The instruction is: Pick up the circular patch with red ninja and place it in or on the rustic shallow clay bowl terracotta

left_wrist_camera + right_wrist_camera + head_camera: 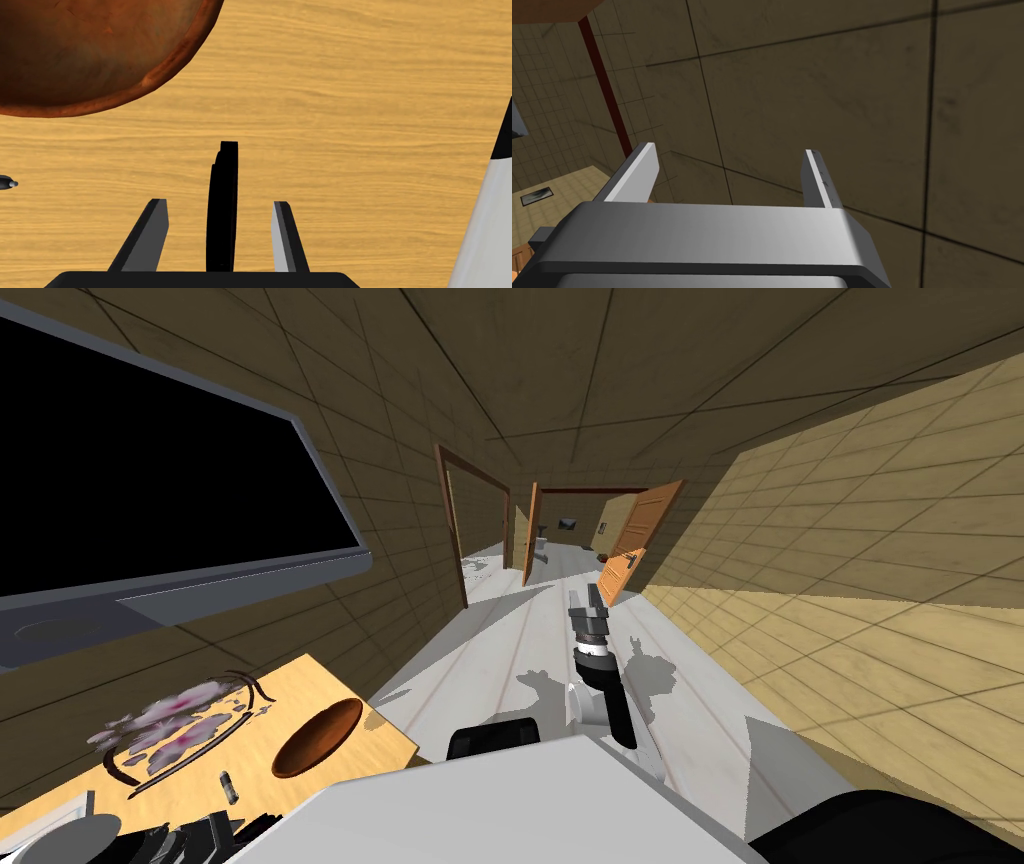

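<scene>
- Left gripper [220, 201] released: straddles black patch [222, 220] standing edge-on, touching neither face, seemingly aligned to pinch
- Hovers over wooden table [375, 125] beside brown bowl [100, 50]; patch not yet inside
- Right gripper [728, 148] spread, idle, likely held clear

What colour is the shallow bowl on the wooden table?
The bowl is reddish-brown, darker inside; clearest in the left wrist view.

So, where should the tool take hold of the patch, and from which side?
Across its two flat faces. The patch shows edge-on and thin, between the left tool's open fingers, touching neither. I would come straight along this line and close on the faces.
</scene>
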Motion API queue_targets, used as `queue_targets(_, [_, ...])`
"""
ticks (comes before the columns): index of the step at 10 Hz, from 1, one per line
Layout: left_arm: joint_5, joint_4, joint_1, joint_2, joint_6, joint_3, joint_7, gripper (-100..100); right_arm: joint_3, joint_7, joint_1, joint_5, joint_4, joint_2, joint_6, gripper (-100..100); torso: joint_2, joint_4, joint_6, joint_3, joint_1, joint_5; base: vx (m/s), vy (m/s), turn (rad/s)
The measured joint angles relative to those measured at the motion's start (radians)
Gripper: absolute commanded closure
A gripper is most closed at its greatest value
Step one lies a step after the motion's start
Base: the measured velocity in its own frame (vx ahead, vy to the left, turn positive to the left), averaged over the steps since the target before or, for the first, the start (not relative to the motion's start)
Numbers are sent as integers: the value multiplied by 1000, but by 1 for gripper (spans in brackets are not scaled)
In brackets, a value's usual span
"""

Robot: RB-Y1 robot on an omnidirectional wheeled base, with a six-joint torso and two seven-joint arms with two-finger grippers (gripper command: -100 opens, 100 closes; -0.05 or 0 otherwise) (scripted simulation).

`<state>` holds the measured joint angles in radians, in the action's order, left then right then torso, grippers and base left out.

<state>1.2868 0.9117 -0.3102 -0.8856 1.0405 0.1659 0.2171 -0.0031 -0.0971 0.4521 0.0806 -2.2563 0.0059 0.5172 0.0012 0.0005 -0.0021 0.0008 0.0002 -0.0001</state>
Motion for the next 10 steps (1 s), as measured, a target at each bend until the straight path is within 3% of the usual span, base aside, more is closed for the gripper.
queue_targets(3, [0, 0, 0, 1, 2, 0, 0, 100, 0, 0, 0, 0, 0, 0, 0, 0, -1, 0, 0, 0, 1, 0, 0, 0, 0])
queue_targets(4, [1, 0, 0, 1, 2, -1, 1, 0, 0, 0, 0, 0, 0, 0, 0, 0, -1, 0, 0, 0, 1, 0, 0, 0, 0])
queue_targets(5, [1, 0, 0, 1, 2, -1, 1, 100, 0, 0, 0, 0, 0, 0, 0, 0, -1, 0, 0, 0, 1, 0, 30, -10, 14])
queue_targets(10, [100, 16, -61, -55, -15, -24, -34, 100, 0, 0, 0, 0, 0, 0, 0, 0, -3, -1, 0, -2, -1, 0, 42, -20, 15])
